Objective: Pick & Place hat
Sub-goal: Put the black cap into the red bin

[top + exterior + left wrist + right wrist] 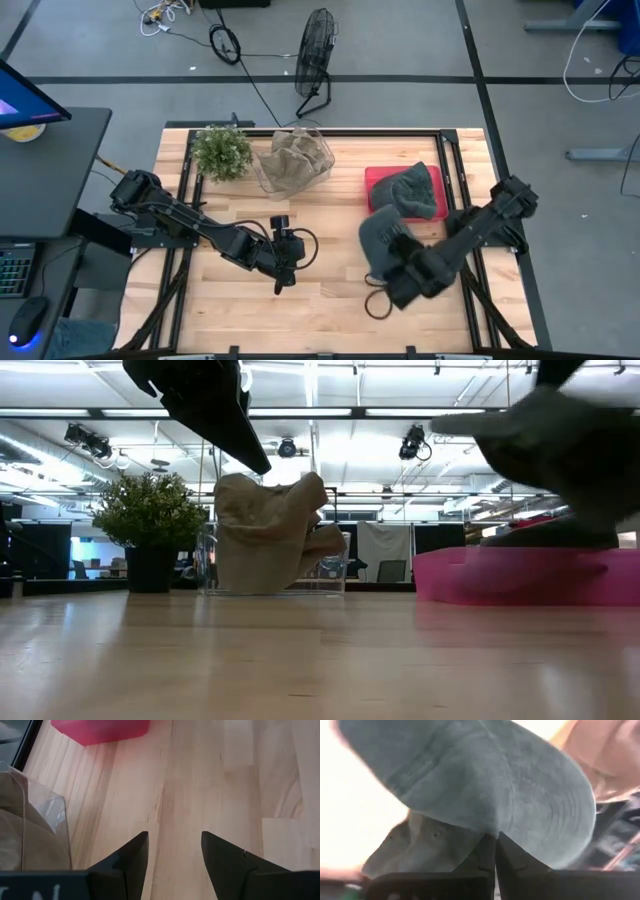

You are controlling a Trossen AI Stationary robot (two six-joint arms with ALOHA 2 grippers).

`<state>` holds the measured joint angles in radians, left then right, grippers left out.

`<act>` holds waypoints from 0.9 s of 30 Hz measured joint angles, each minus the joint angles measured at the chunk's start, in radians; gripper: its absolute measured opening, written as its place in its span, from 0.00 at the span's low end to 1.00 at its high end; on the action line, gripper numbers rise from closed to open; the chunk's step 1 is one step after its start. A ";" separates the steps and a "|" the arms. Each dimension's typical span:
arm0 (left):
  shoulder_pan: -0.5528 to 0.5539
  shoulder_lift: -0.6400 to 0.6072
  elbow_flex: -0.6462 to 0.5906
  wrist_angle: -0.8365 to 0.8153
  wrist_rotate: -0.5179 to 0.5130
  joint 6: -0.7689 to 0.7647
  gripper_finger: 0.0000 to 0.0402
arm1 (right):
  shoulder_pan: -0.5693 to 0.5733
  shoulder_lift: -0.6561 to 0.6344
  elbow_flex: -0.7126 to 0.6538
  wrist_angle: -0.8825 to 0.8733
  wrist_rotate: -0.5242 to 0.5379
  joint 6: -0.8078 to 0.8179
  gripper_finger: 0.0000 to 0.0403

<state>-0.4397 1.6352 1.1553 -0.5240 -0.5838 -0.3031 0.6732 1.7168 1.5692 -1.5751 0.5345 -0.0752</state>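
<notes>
Beside the pink tray, grey hat pinched by right gripper

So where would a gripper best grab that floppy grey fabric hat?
By the brim edge, coming in from the side. The grey fabric hat is soft, and its thin, flat brim fits between closed fingers; the right gripper is pinching it there now, holding it up near the pink tray.

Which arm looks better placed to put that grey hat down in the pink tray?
The right. Its gripper is shut on the grey hat, just beside the pink tray. The left gripper is open, empty, over bare wood farther away.
</notes>
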 joint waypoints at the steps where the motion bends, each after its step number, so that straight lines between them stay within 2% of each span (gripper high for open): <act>1: 0.000 0.000 0.000 0.000 0.000 0.000 0.47 | -0.020 -0.004 0.001 -0.003 0.020 -0.053 0.00; 5: 0.000 0.000 0.000 0.004 0.000 -0.001 0.47 | -0.098 -0.033 0.001 0.003 0.059 -0.299 0.00; 8: 0.000 0.000 0.000 0.009 0.000 -0.019 0.47 | -0.173 -0.047 0.000 0.009 0.112 -0.401 0.00; 13: 0.000 0.000 0.000 0.016 0.000 -0.053 0.47 | -0.301 -0.079 0.000 0.006 0.132 -0.580 0.00; 18: 0.000 0.000 0.000 0.020 0.000 -0.053 0.47 | -0.420 -0.131 -0.011 0.003 0.162 -0.691 0.00; 24: 0.000 0.000 0.000 0.024 0.000 -0.053 0.47 | -0.528 -0.258 -0.151 0.004 0.156 -0.786 0.00; 27: 0.000 0.000 0.000 0.026 0.000 -0.053 0.47 | -0.562 -0.328 -0.245 0.055 0.160 -0.922 0.00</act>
<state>-0.4397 1.6352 1.1553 -0.4980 -0.5838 -0.3561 0.1114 1.3884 1.3239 -1.5204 0.6949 -0.9975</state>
